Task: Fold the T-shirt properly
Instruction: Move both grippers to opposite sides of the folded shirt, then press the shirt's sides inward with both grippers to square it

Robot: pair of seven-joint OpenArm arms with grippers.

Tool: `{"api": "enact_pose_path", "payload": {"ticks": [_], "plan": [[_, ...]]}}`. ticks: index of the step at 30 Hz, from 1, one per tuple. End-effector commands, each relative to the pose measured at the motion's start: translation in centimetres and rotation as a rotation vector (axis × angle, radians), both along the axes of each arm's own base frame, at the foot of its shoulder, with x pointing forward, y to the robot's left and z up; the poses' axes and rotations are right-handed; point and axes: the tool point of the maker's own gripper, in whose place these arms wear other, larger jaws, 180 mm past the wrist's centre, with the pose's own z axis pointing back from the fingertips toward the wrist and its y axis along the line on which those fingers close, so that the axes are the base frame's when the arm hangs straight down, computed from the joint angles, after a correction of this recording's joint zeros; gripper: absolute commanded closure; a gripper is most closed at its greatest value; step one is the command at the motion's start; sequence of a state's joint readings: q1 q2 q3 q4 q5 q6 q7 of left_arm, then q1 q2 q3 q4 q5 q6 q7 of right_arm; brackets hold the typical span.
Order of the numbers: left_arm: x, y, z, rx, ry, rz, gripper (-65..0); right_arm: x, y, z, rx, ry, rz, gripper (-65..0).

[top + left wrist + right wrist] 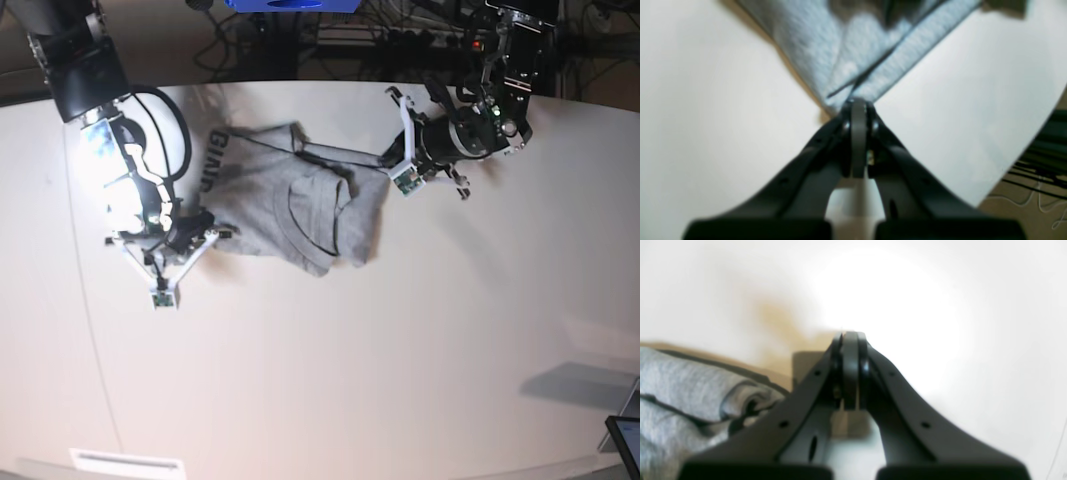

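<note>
**Grey tee bunched up mid-table, one arm pinching a corner**

The T-shirt sits on the white table, toward the far side and a bit over to the base view's left half. It's nowhere near flat: the body is bunched and folded over itself, with a bit of black lettering showing at the edge nearest the right arm.

The left gripper has its jaws pressed together on a corner of the grey fabric. In its wrist view the cloth fans out from the fingertips in a couple of overlapping layers, with a hem line running into the pinch. In the base view that arm is on the right, and a strip of shirt stretches out toward it.

The right gripper is clenched too, but there's nothing visible between its fingertips, just bare table beyond them. Rumpled grey cloth lies off to the side in its wrist view, beside the gripper's body. From the base view it sits just at the shirt's near-left edge; whether it actually touches the fabric can't be told.
</note>
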State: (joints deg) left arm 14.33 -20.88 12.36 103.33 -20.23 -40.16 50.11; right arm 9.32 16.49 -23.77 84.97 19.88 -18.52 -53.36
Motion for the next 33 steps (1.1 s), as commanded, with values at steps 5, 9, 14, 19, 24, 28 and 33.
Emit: {"api": "enact_pose_path", "payload": {"ticks": [5, 9, 14, 19, 24, 28, 33], "plan": [[1.1, 1.1, 0.2, 0.054, -0.017, 0.002, 0.0, -2.0, 1.0, -1.3, 0.006, 0.084, 0.036, 0.0], [2.4, 1.4, 0.7, 0.061, -0.039, 0.007, 0.0, -2.9, 1.1, -2.0, 0.009, 0.107, 0.036, 0.0], [4.8, 2.2, 0.4, 0.068, -0.046, 0.036, 0.0, -4.1, 1.0, -2.8, 0.007, 0.133, 0.036, 0.0], [7.2, 0.7, -0.1, 0.08, -0.041, -0.025, 0.0, -5.4, 0.9, -3.6, 0.006, 0.162, 0.035, 0.0], [8.8, -1.9, -0.3, 0.072, -0.04, -0.088, 0.0, -7.0, 0.9, -4.6, 0.006, 0.196, 0.036, 0.0], [10.3, -3.3, -0.1, 0.047, -0.045, -0.089, 0.0, -8.2, 0.9, -5.2, 0.007, 0.218, 0.037, 0.0], [12.7, -4.4, 0.6, 0.02, -0.058, -0.072, 0.0, -9.0, 1.9, -4.4, 0.035, 0.201, 0.052, 0.0]]}}
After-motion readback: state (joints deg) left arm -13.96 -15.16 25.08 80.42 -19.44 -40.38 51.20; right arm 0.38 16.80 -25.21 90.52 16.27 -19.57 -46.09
